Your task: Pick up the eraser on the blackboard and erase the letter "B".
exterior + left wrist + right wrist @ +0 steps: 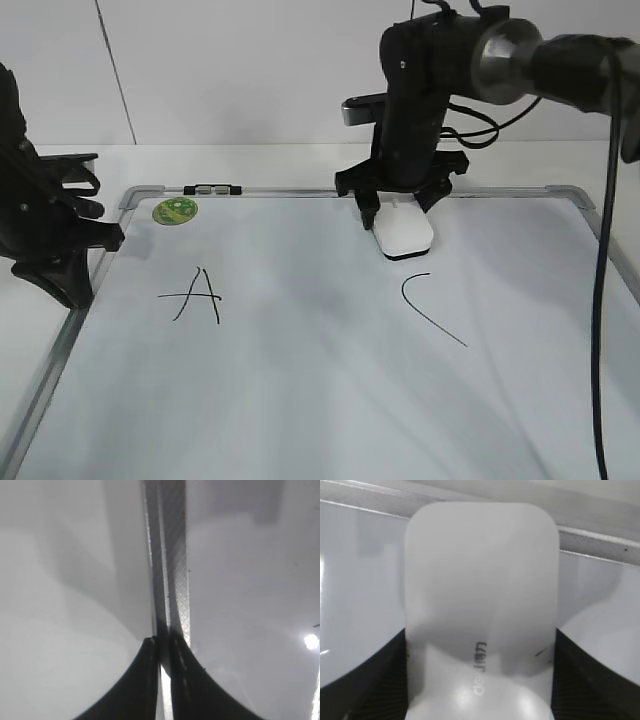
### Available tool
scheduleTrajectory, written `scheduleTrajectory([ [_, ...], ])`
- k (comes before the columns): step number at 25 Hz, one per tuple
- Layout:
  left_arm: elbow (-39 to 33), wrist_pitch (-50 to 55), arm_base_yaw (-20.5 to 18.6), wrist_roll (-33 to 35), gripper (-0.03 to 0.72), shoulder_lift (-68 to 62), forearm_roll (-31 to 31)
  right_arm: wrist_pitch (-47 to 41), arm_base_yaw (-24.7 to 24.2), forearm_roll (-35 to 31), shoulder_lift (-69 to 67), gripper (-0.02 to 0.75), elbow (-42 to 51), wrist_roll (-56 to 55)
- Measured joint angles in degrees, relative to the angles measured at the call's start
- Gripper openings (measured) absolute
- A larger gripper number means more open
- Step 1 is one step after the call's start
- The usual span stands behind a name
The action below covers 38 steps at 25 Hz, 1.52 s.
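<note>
The left gripper (85, 225) sits at the left edge of the blackboard (300, 400), over its grey frame, and its two fingers are pressed together with only a sliver between them and nothing held; the left wrist view shows the fingertips (150, 652) meeting right above the frame rail (170, 555). Inside the board's far left corner lies a small round green magnet (175, 211), and a little black clip (213, 188) sits on the far frame just right of it. Toward the near side from the magnet stands the black letter "A" (198, 294). Right of the board's middle, near the far frame, the right gripper (400, 208) holds the eraser (403, 236) between its fingers, the white block resting flat on the board; the right wrist view shows the eraser (480, 605) filling the span between both dark fingers. Just nearer than the eraser is a black "C"-like curve (428, 305). No "B" is visible on the board. The board surface is glossy white with soft shadows, lying on a white table (250, 160) before a plain pale wall (230, 60).
</note>
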<state>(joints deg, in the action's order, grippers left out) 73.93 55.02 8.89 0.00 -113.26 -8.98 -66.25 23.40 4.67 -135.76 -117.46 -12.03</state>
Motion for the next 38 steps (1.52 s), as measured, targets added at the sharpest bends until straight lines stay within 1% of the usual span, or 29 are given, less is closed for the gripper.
scheduleTrajectory([
  [3,0.0,0.19,0.0,0.0,0.021,0.0,0.13,0.68,3.31,1.55,0.0,0.548,0.0,0.0],
  [4,0.0,0.22,0.0,0.0,0.021,0.0,0.13,0.82,5.26,1.55,0.0,0.548,0.0,0.0],
  [8,0.0,0.22,0.0,0.0,0.021,0.0,0.13,1.38,11.4,-1.3,-0.09,0.548,0.0,0.23],
  [10,0.0,0.22,0.0,0.0,0.021,0.0,0.13,1.5,13.22,-1.93,-0.13,0.548,0.0,0.29],
  [12,0.0,0.32,0.0,0.0,0.021,0.0,0.13,1.5,13.74,-1.93,-0.13,0.548,0.0,0.29],
  [16,0.0,0.45,0.0,0.0,0.021,0.0,0.13,1.5,13.19,-2.28,-0.13,0.548,0.0,0.42],
  [20,0.0,0.34,0.0,0.0,0.021,0.0,0.13,1.5,10.82,-3.93,-0.13,0.548,0.0,0.7],
  [26,0.0,0.23,0.0,0.0,0.021,0.0,-0.09,0.47,3.37,-4.19,-0.13,0.548,0.0,0.7],
  [28,0.0,0.23,0.0,0.0,0.021,0.0,-0.09,0.28,1.78,-4.3,-0.13,0.548,0.0,0.7],
  [38,0.0,0.33,0.0,0.0,0.021,0.0,-0.09,-0.75,1.6,-4.98,0.21,0.548,-1.04,3.12],
])
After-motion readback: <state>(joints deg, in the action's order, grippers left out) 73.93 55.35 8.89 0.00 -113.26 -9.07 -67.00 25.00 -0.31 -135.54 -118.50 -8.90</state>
